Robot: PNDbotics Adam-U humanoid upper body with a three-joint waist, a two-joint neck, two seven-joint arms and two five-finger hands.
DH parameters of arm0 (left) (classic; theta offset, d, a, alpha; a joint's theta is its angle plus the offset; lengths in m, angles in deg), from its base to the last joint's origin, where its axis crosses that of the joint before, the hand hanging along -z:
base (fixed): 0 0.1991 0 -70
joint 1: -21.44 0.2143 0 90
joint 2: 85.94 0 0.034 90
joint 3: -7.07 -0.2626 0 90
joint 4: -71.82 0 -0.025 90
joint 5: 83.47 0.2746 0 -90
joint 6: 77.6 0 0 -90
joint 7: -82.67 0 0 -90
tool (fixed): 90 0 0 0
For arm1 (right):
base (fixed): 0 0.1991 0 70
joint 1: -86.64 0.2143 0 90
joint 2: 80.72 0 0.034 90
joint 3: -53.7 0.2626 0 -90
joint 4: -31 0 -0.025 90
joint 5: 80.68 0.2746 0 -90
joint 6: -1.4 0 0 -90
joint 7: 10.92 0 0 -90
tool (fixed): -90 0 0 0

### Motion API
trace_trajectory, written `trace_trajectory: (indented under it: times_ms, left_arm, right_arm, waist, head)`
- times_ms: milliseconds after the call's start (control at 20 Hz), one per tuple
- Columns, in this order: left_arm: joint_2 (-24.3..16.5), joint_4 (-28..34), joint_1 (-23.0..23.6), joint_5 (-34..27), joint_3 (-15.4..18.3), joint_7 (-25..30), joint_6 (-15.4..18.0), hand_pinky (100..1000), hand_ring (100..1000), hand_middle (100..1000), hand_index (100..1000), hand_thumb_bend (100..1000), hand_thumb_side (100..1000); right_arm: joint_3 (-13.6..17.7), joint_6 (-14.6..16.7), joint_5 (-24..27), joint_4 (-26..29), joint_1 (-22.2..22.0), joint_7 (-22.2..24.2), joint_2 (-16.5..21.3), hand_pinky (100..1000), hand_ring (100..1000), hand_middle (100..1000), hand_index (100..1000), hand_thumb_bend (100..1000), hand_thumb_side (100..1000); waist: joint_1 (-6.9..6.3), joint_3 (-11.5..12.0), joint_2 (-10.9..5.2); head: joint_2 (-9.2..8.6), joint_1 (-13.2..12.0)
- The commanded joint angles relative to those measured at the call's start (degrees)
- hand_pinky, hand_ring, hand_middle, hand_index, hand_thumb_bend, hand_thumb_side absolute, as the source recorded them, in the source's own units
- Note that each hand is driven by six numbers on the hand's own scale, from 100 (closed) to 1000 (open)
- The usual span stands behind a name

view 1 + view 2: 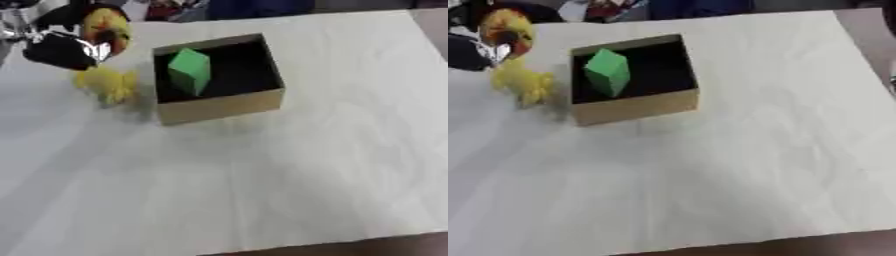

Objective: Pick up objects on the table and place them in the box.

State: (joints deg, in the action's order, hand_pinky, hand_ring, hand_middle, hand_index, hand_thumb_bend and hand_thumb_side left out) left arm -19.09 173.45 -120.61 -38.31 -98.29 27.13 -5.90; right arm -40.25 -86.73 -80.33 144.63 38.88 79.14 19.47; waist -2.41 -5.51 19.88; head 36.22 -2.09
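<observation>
At the upper left of the frame the left hand (59, 50) is black, and it looks closed around a yellow and orange soft toy (107, 31) — the toy's top bulges out past the hand, and a separate fluffy yellow toy sits below it, on the counter (262, 185). The picture is blurry there, so I cannot be sure how the fingers sit on the toy. Only a bit of the right hand shows, at the right edge of the right eye view. The box (223, 106) is brown outside and dark inside, and it sits just to the right of the toy, in the upper middle of the frame. A green block (190, 70) is already inside, leaning toward the left wall of the box. My guess is that the step now is to carry the toy across and drop it in. To do it well, the hand should lift the toy high enough that it clears the near left wall — if it catches, the light box could slide or tip. Then move right, over the open dark space beside the green block, and only let go once the whole toy is over the box.
</observation>
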Motion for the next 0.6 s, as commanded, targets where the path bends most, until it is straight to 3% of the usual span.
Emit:
trace_trajectory:
  times_ms: [50,450,600]
  left_arm:
    - [1.40,-1.11,-2.48,-1.19,-0.22,-4.08,1.55,329,528,518,682,100,411]
    - [6.54,-8.69,-5.69,-6.48,-2.34,-12.18,7.37,340,541,542,713,100,467]
    - [7.84,-12.07,-6.16,-6.36,-2.77,-13.38,9.46,398,593,600,752,168,490]
  right_arm:
    - [0.15,-0.05,0.14,0.96,1.43,0.17,-0.05,908,801,654,890,100,1000]
    - [0.00,-0.12,0.37,0.96,2.31,0.56,-1.24,910,801,653,892,100,1000]
    - [0.01,-0.11,0.54,0.96,2.46,0.63,-1.69,910,801,653,893,100,1000]
  waist:
    - [0.05,-0.23,-0.94]
    - [0.11,-1.46,-0.40]
    - [0.11,-1.76,-0.32]
  head:
    - [-0.83,-0.90]
    - [-1.73,-3.11]
    - [-1.85,-3.28]
